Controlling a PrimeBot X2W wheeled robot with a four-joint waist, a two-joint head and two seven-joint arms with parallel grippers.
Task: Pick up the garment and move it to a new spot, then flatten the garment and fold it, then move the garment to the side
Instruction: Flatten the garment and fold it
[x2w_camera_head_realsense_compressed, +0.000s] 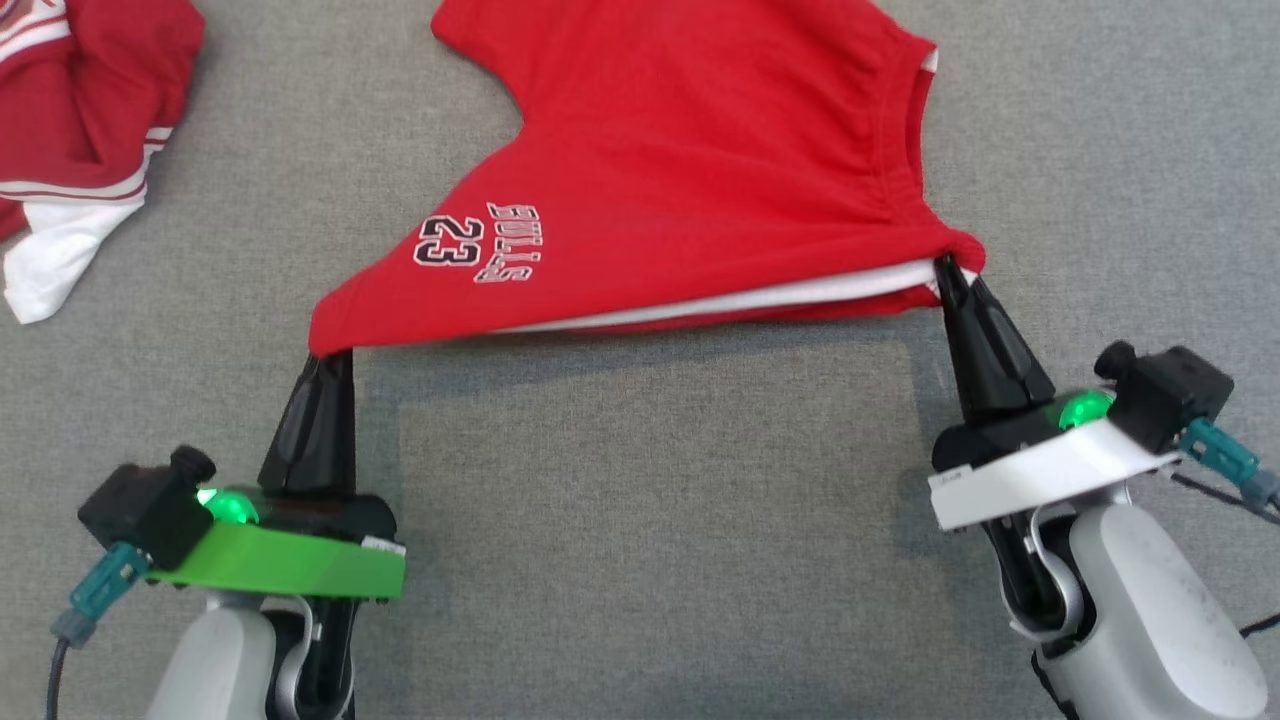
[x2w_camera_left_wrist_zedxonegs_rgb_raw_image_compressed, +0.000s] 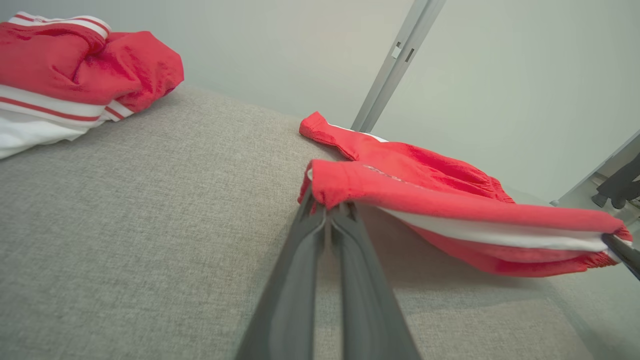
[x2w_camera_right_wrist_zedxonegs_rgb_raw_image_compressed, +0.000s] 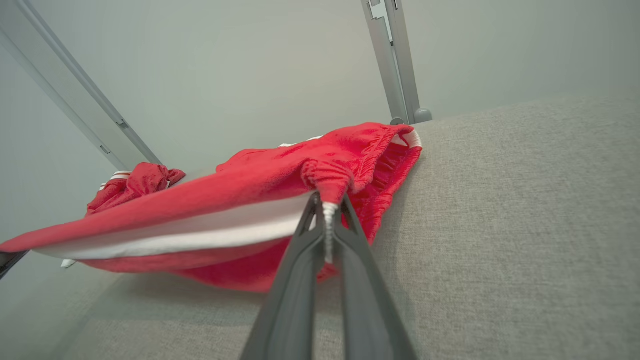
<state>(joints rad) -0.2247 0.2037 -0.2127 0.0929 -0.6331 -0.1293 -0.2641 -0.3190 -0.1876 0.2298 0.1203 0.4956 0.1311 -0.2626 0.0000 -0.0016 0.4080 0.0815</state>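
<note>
Red shorts (x2w_camera_head_realsense_compressed: 690, 160) with a white side stripe and a "BULLS 23" print hang stretched above the grey cloth surface (x2w_camera_head_realsense_compressed: 640, 500). My left gripper (x2w_camera_head_realsense_compressed: 330, 352) is shut on the hem corner at the left. At the right, my right gripper (x2w_camera_head_realsense_compressed: 948, 265) is shut on the elastic waistband corner. The near edge is taut between the two grippers, and the far part of the shorts rests on the surface. The left wrist view has the shorts (x2w_camera_left_wrist_zedxonegs_rgb_raw_image_compressed: 450, 210) pinched at my left gripper (x2w_camera_left_wrist_zedxonegs_rgb_raw_image_compressed: 327, 205). Seen from the right wrist, the waistband (x2w_camera_right_wrist_zedxonegs_rgb_raw_image_compressed: 325, 175) is pinched at my right gripper (x2w_camera_right_wrist_zedxonegs_rgb_raw_image_compressed: 327, 205).
A second crumpled red and white garment (x2w_camera_head_realsense_compressed: 80, 130) lies at the far left of the surface, also in the left wrist view (x2w_camera_left_wrist_zedxonegs_rgb_raw_image_compressed: 75, 75). Grey metal frame posts (x2w_camera_right_wrist_zedxonegs_rgb_raw_image_compressed: 395, 65) stand behind the surface's far edge.
</note>
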